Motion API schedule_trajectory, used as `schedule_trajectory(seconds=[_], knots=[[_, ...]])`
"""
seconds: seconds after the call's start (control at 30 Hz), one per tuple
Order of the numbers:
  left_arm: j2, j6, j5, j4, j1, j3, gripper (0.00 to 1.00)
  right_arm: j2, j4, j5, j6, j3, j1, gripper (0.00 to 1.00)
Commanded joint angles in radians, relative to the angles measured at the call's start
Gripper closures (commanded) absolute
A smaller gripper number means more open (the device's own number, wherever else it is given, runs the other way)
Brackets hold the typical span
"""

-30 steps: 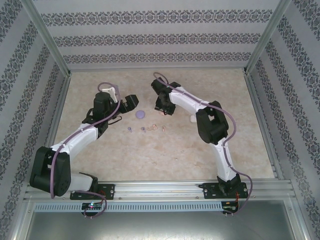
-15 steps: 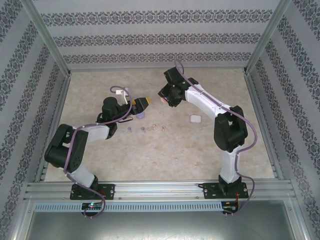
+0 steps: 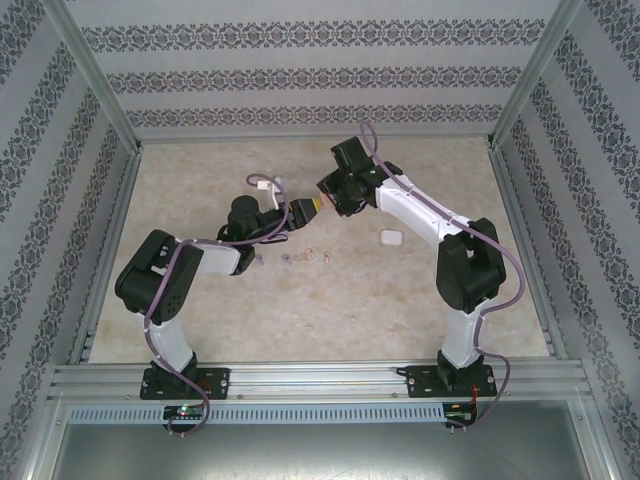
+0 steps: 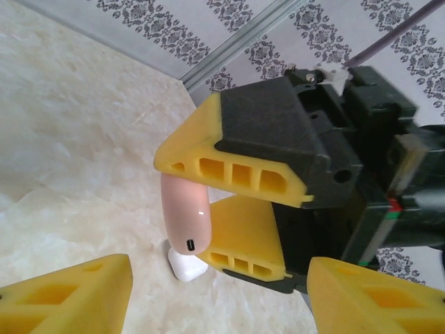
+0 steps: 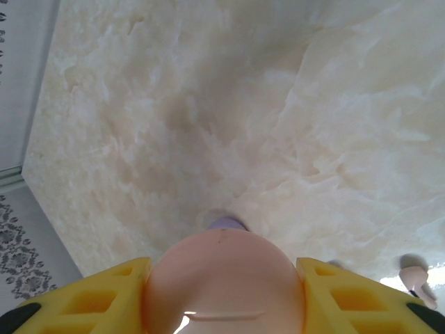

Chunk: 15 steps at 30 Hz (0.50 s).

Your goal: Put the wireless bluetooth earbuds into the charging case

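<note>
From above: grips a pinkish-beige charging case [image 3: 320, 203] in the right gripper [image 3: 323, 202], raised over the middle of the table [image 3: 200, 330]. Points the left gripper [image 3: 303, 211] straight at it, tip close to tip. Has the earbuds [image 3: 287, 260] lying in a loose row on the marbled surface, just nearer the bases than both grippers and outside any case. Has a white case [image 3: 391, 238] lying to their right, near the right arm.

From the left wrist: holds its own yellow fingers [image 4: 69, 296] well apart, with nothing between them. Faces the right gripper's jaws, clamped on the pink case from two sides, a small dark port at the case's lower end. Catches the white case behind, down on the table.

From the right wrist: pinches the pink case between two yellow fingers [image 5: 83, 299]. Shows a purple sliver [image 5: 226, 223] just past the case, perhaps another case, too hidden to tell. Shows one pinkish earbud [image 5: 415, 277] on the table at lower right.
</note>
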Motion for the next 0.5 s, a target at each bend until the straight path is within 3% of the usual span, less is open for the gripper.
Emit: schedule_trajectory(seconds=[0.0, 0.47], knots=[[0.03, 0.007, -0.018, 0.069, -0.02, 0.041, 0.37, -0.049, 0.015, 0.002, 0.02, -0.009, 0.014, 0.52], [0.1, -0.004, -0.06, 0.087, -0.036, 0.098, 0.49, -0.065, 0.024, -0.013, 0.019, -0.019, 0.028, 0.52]])
